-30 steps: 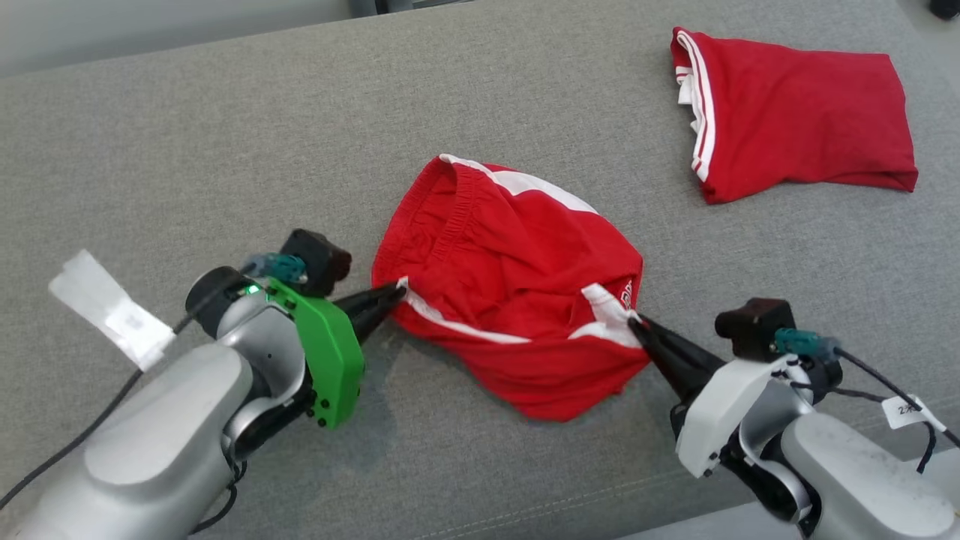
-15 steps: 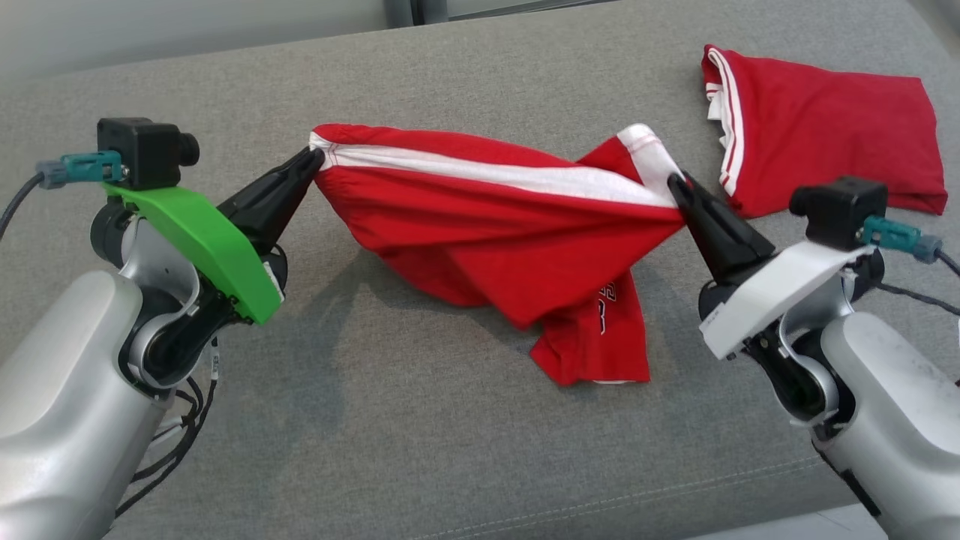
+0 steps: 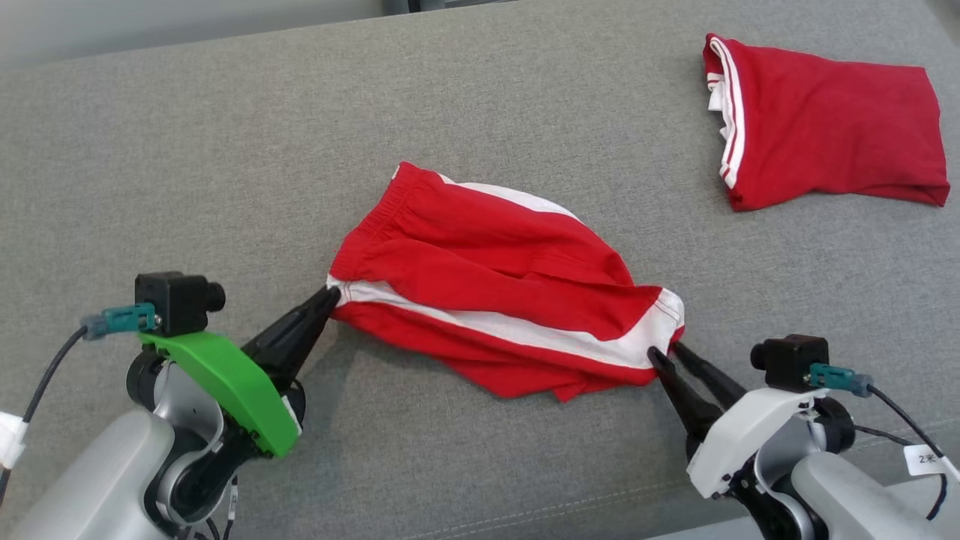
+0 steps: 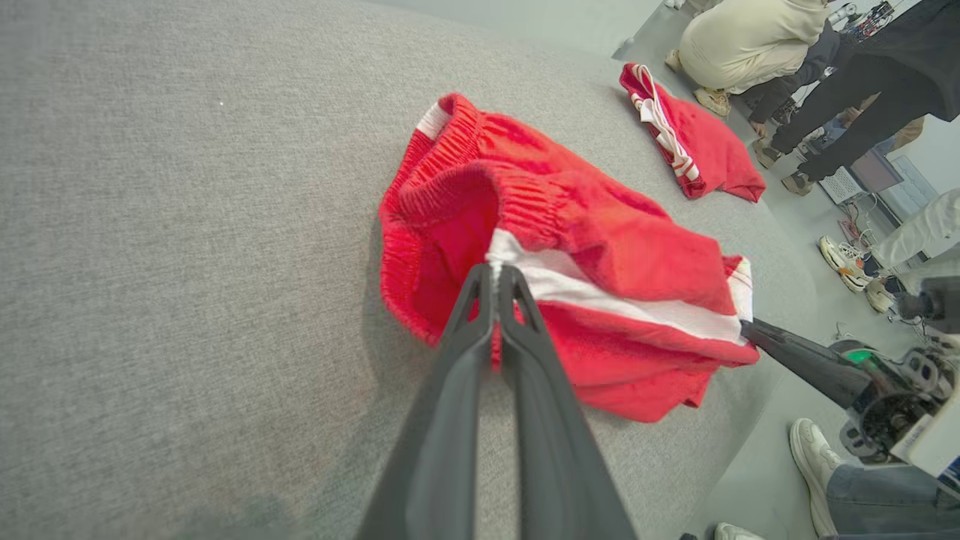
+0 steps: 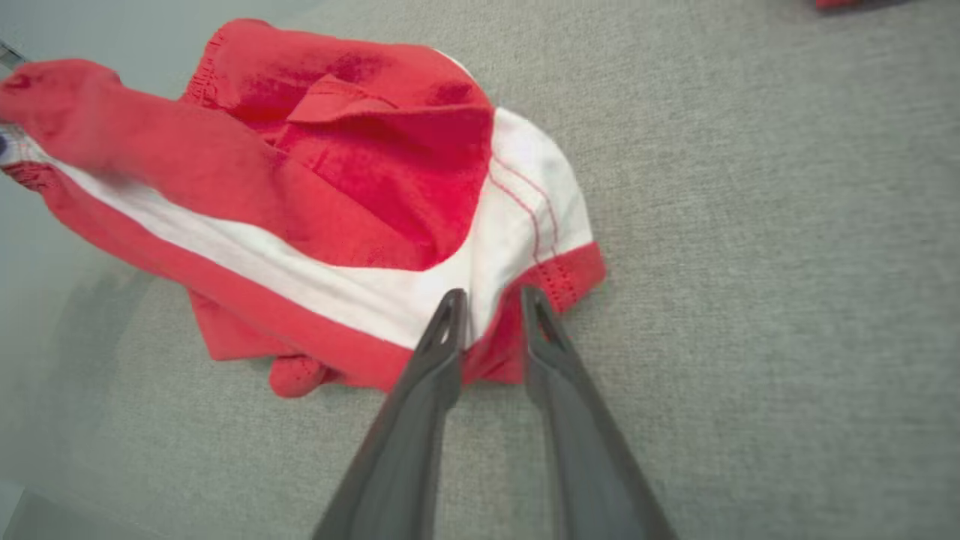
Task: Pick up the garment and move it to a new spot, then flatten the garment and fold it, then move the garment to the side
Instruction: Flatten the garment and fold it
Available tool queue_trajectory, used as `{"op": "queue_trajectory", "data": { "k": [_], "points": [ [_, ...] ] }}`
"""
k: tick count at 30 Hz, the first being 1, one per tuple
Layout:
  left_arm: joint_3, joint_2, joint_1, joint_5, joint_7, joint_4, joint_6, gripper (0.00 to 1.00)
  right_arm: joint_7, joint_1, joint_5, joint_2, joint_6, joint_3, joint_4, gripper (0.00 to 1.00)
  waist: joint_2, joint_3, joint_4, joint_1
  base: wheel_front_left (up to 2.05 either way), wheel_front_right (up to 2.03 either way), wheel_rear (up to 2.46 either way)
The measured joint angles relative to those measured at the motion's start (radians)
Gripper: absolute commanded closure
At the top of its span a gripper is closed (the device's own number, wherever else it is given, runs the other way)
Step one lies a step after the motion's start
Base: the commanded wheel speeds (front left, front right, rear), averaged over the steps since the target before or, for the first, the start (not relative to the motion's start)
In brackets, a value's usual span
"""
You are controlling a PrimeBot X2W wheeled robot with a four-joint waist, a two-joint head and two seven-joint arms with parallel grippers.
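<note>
Grey fabric surface, red garment, white cable tag, writing unclear

The garment is red with a white stripe, the second garment red with white trim, the cloth surface grey.

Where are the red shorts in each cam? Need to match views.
Head view: shorts at centre.
Left wrist view: shorts at centre, clamped at the left gripper tips.
Right wrist view: shorts from upper left to centre.
Shared landmark: right gripper at the shorts' leg end. It is lower right in head view, at the right edge in left wrist view, and bottom centre in right wrist view.
</note>
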State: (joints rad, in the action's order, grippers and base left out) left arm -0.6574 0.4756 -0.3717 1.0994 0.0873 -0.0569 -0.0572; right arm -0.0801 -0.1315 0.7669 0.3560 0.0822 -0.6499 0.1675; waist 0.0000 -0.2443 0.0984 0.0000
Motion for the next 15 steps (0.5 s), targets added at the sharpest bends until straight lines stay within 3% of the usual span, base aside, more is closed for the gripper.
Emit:
{"op": "queue_trajectory", "data": {
  "k": [7, 15],
  "points": [
    [-0.042, 0.03, 0.048, -0.041, 0.0, 0.068, 0.022, 1.0, 0.011, -0.003, -0.052, 0.14, -0.004, 0.014, -0.045, 0.0, 0.0, -0.009, -0.002, 0.0, 0.0, 0.0, 0.0],
    [-0.045, 0.06, 0.09, -0.06, -0.002, 0.113, 0.047, 1.0, 0.082, -0.065, -0.103, 0.258, -0.072, -0.01, -0.089, 0.0, 0.0, -0.007, -0.041, 0.0, 0.0, 0.0, 0.0]
  ]
}}
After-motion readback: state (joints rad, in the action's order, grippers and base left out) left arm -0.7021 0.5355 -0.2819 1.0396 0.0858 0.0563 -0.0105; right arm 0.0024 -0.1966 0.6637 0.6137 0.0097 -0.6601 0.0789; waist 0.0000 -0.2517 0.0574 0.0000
